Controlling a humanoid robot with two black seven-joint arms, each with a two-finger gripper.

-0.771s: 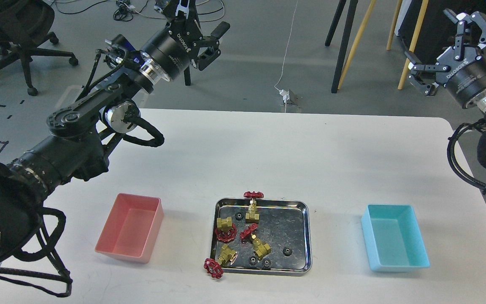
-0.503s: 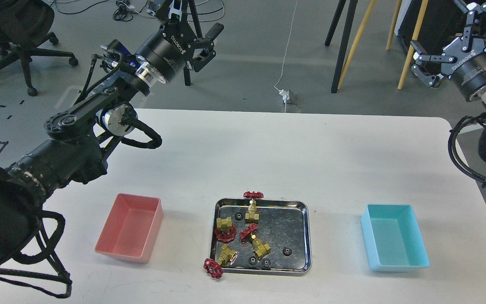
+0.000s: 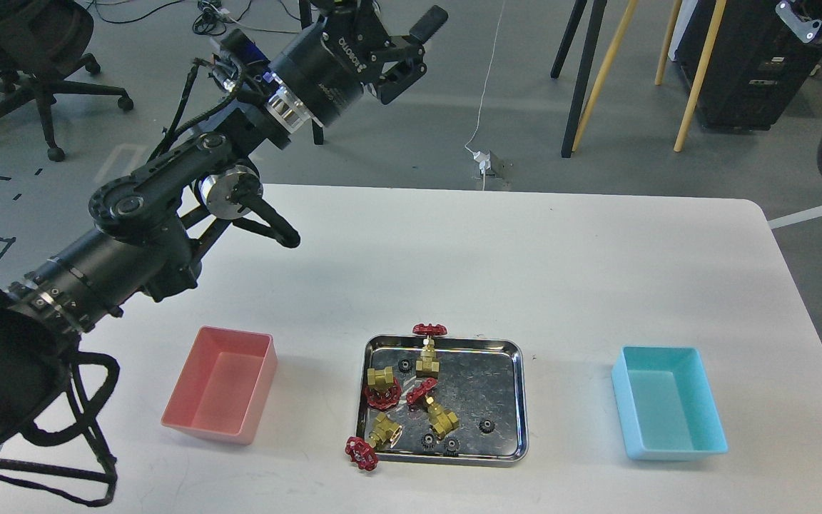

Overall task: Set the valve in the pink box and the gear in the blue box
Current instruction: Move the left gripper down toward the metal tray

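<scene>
Several brass valves with red handwheels lie in a steel tray (image 3: 518, 400) at the front middle of the table; one valve (image 3: 426, 363) stands at its back rim and another valve (image 3: 382, 430) lies at the front left corner with its wheel over the rim. Several tiny black gears lie among them, one gear (image 3: 486, 425) at the right. The pink box (image 3: 220, 389) stands empty left of the tray. The blue box (image 3: 668, 410) stands empty to the right. My left gripper (image 3: 391, 21) is open and empty, high beyond the table's far edge. Only a sliver of my right gripper (image 3: 803, 14) shows at the top right corner.
The white table (image 3: 496, 271) ends at the right. Beyond its far edge are an office chair (image 3: 33, 64), black and wooden stand legs (image 3: 596, 71), a black case (image 3: 746, 64) and floor cables. My left arm (image 3: 147, 235) crosses the table's left side.
</scene>
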